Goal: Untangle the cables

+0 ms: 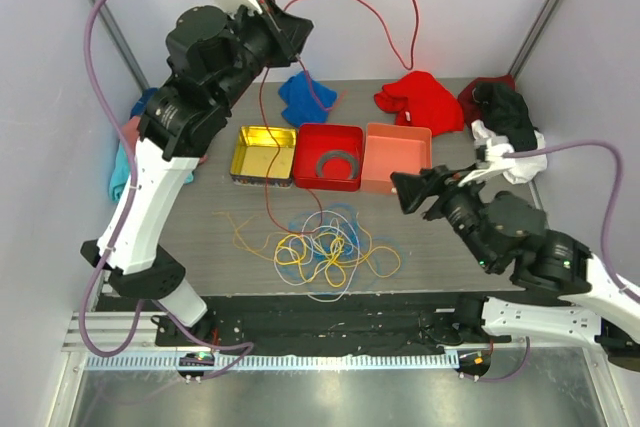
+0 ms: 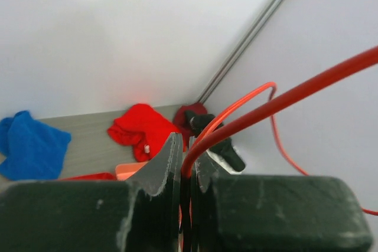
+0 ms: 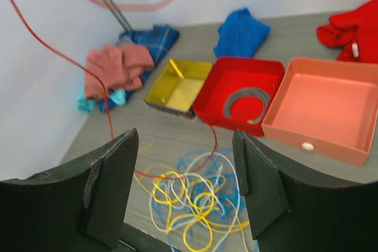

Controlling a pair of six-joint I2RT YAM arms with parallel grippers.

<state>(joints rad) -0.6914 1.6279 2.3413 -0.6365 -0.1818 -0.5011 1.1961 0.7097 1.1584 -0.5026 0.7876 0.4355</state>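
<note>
Your left claw point(image 2: 186, 159) is pinching the red cable point(image 2: 283, 101) tight between its tips; your right claw point(image 3: 184, 141) is hanging wide open, empty, the tangled cables point(image 3: 195, 200) lying below, ahead of it.

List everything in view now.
tangled cables: several, yellow, white, blue, orange, front centre
red cable: one, red, held up, trailing into them
red box: one, red, centre
grey ring: one, grey, in red box
yellow tin: one, yellow, left of red box
orange box: one, orange, right of red box
blue cloth: one, blue, behind boxes
red cloth: one, red, rear right
right cloth pile: one, dark red, black, white, far right
left cloth pile: one, pink, teal, blue, left edge
table: one, grey, underneath
left end effector: one, black, shut on red cable
right end effector: one, black, open, by orange box
</note>
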